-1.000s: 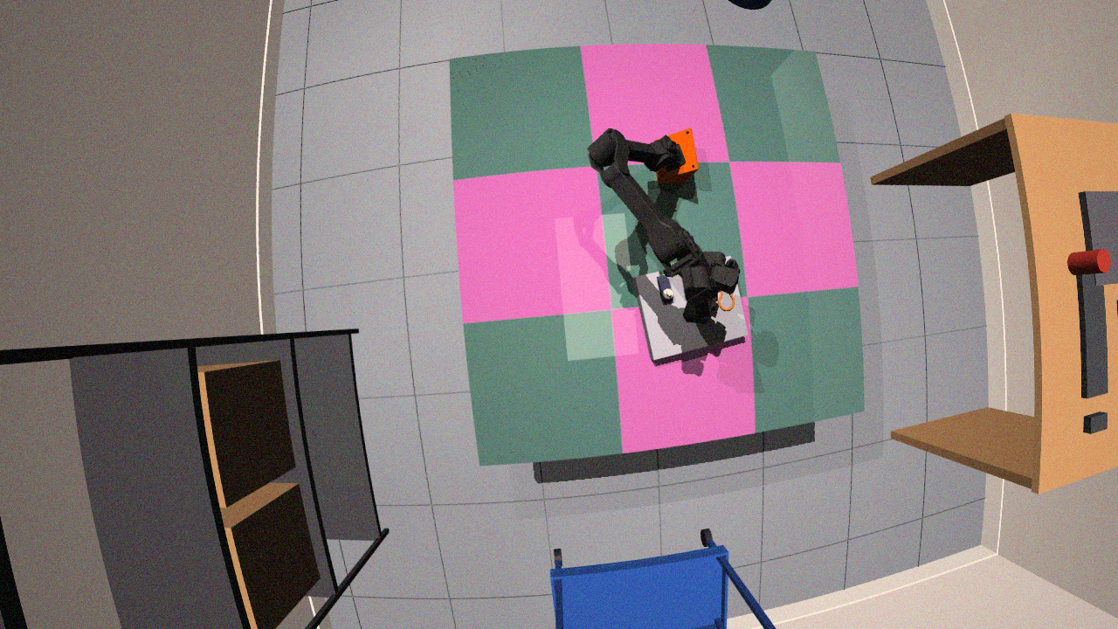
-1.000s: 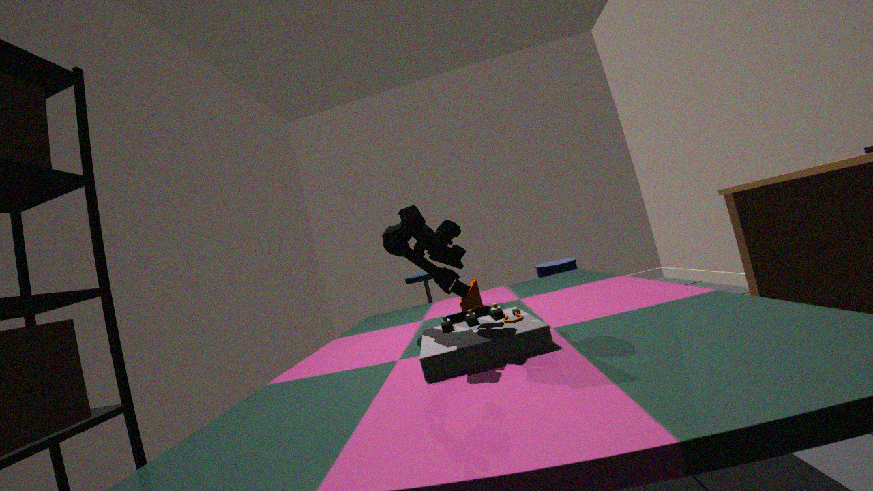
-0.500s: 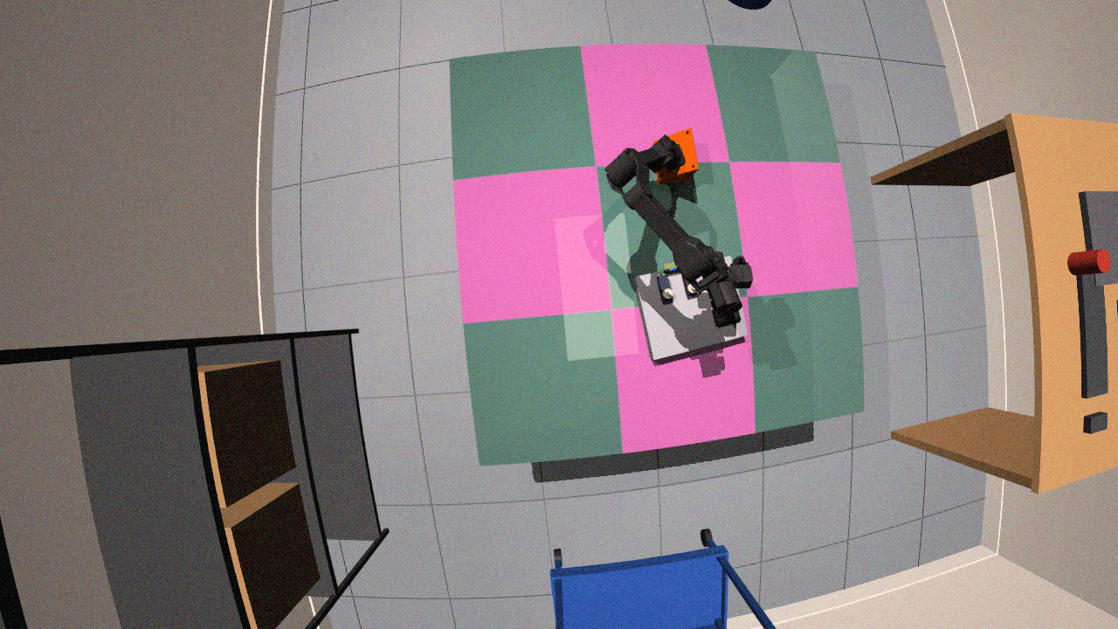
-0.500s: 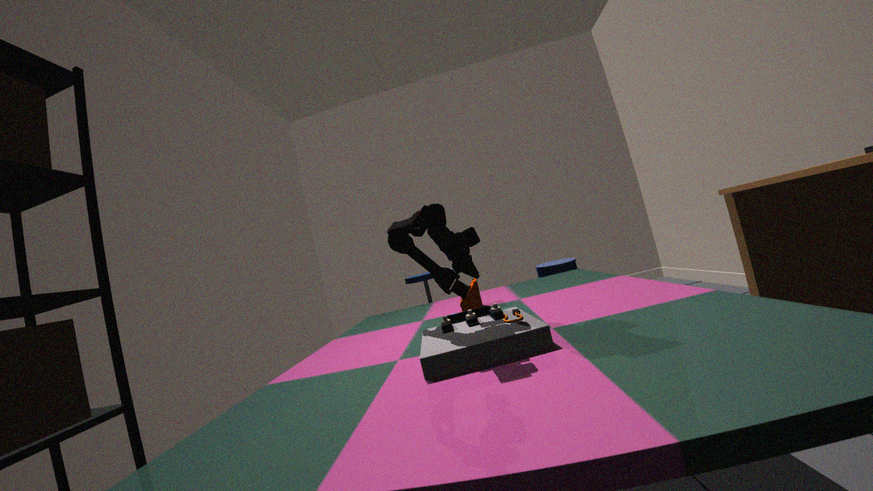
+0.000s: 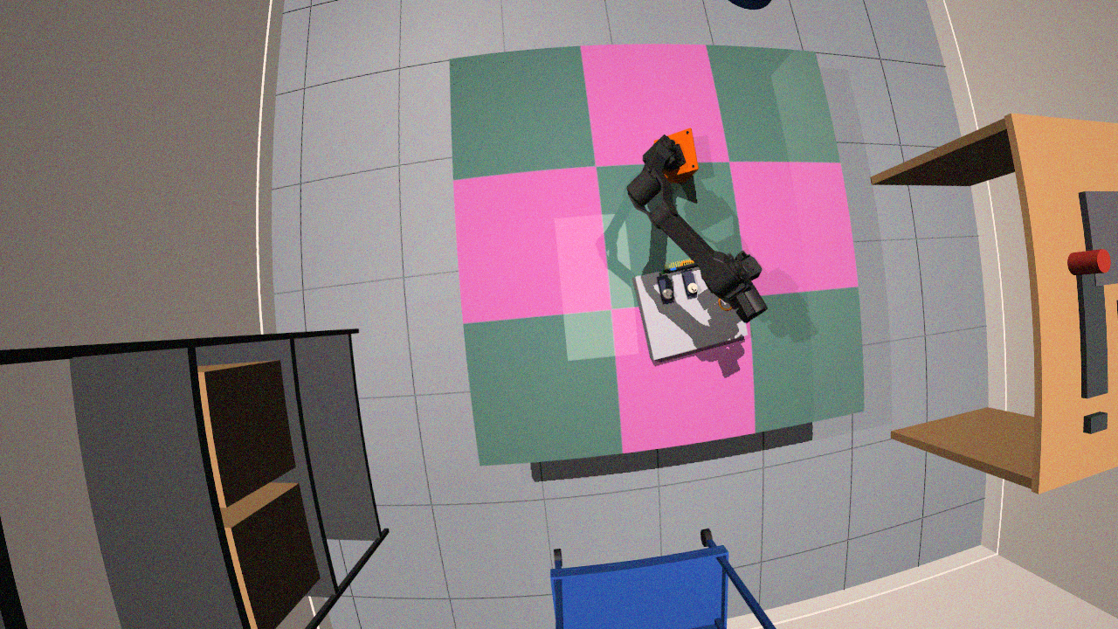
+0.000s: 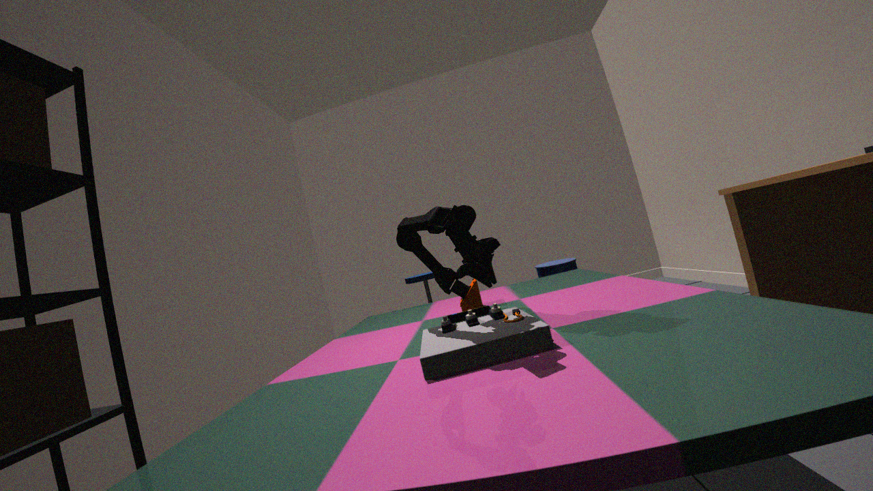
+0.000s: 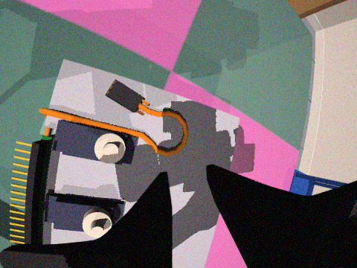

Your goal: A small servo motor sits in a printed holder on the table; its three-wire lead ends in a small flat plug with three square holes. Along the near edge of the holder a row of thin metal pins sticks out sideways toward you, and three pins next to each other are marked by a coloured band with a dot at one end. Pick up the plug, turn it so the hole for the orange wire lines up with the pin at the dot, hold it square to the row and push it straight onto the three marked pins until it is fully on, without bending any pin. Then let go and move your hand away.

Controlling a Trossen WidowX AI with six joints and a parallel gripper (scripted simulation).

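The black plug [image 7: 124, 96] lies on the white holder [image 7: 74, 83] [image 5: 664, 340] [image 6: 482, 360], its holed end toward the upper left in the wrist view. Its orange lead [image 7: 93, 122] [image 5: 725, 303] loops back past the servo [image 7: 79, 138], which has a white horn. The row of yellow pins [image 7: 18, 193] [image 5: 681, 263] sticks out from one edge. I cannot make out the coloured band in the wrist view; a finger covers the row's lower end. My gripper [image 7: 187, 175] [image 6: 493, 283] is open, with a gap between its fingers and nothing in it. It is above the holder, away from the plug.
A second servo [image 7: 67, 213] sits beside the first; the exterior view shows three. The orange arm base [image 5: 687, 152] [image 6: 471, 297] is on the pin side. The chequered table [image 5: 539, 390] [image 6: 396, 439] surrounds the holder. A blue cart [image 5: 640, 598] [image 7: 301, 184] stands beyond the table.
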